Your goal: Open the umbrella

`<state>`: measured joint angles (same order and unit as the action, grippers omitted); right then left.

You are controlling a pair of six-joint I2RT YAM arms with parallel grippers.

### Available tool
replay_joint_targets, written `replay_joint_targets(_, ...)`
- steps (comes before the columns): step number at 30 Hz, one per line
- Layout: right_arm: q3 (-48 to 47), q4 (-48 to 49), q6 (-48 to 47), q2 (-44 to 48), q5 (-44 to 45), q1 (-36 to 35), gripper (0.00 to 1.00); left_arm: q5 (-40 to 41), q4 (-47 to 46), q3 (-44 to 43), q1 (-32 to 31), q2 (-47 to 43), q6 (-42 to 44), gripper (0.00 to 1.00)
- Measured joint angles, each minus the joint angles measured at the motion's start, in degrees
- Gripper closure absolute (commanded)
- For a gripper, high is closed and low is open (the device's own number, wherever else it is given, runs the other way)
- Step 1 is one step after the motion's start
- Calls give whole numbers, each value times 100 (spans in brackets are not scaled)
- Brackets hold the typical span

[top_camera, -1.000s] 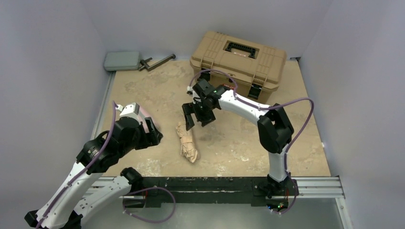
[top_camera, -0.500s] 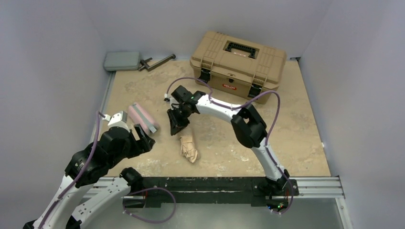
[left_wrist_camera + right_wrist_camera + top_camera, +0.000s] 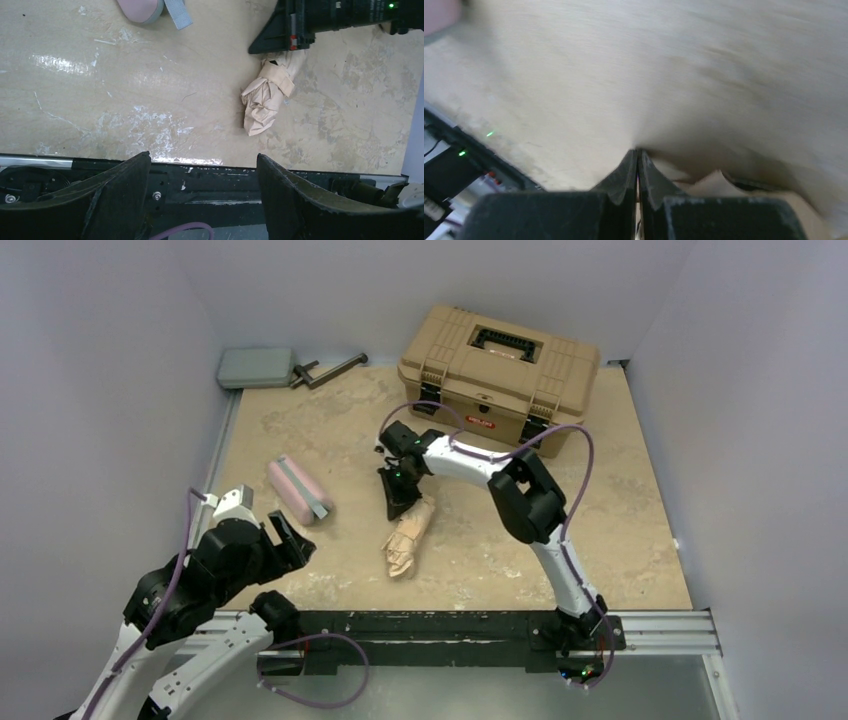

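Observation:
The folded beige umbrella [image 3: 405, 535] lies on the table, its far end pointing up and right; the left wrist view shows it as a crumpled bundle [image 3: 265, 97]. My right gripper [image 3: 398, 506] is shut, tips down at the umbrella's far end [image 3: 253, 49]. In the right wrist view its fingers [image 3: 637, 151] are pressed together with nothing visible between them and tan fabric [image 3: 711, 184] just to their right. My left gripper [image 3: 287, 542] hangs open and empty at the near left, over the table's front edge [image 3: 202, 156].
A pink pouch [image 3: 297, 490] with a grey strip lies left of the umbrella [image 3: 147, 6]. A tan toolbox [image 3: 500, 365] stands at the back, a grey pad [image 3: 257, 367] and a black clamp [image 3: 330, 368] at the back left. A black rail [image 3: 450, 625] runs along the near edge.
My right gripper shut and came down at the umbrella's far end, which swung to the right. My left arm drew back toward the near left, uncovering the pink pouch.

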<state>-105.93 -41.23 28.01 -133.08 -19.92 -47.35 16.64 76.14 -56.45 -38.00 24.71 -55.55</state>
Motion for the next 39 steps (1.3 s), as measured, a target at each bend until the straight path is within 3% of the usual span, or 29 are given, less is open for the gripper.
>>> replay_joint_targets(7,2028,50,-273,1453,634,968,100,-146,-138,24,0,63,17,25)
replay_joint_targets(13,3560,48,-334,2682,997,999,100,-330,-494,142,0,352,98,25)
replay_joint_targets(17,4697,-87,-302,3501,975,931,94,-437,-748,203,0,498,168,24)
replay_joint_targets(20,5143,-164,-284,3880,903,927,79,-494,-927,262,0,546,229,25)
replay_joint_targets(23,5329,-210,-304,4249,782,933,48,-579,-1064,306,0,654,284,24)
replay_joint_targets(26,5316,-223,-404,4597,693,933,34,-664,-1235,310,0,859,358,25)
replay_joint_targets(34,4743,-240,-662,4913,610,922,29,-754,-1403,308,0,1191,542,24)
replay_joint_targets(39,4868,249,-721,4959,-101,927,23,-750,-1397,308,0,1008,560,24)
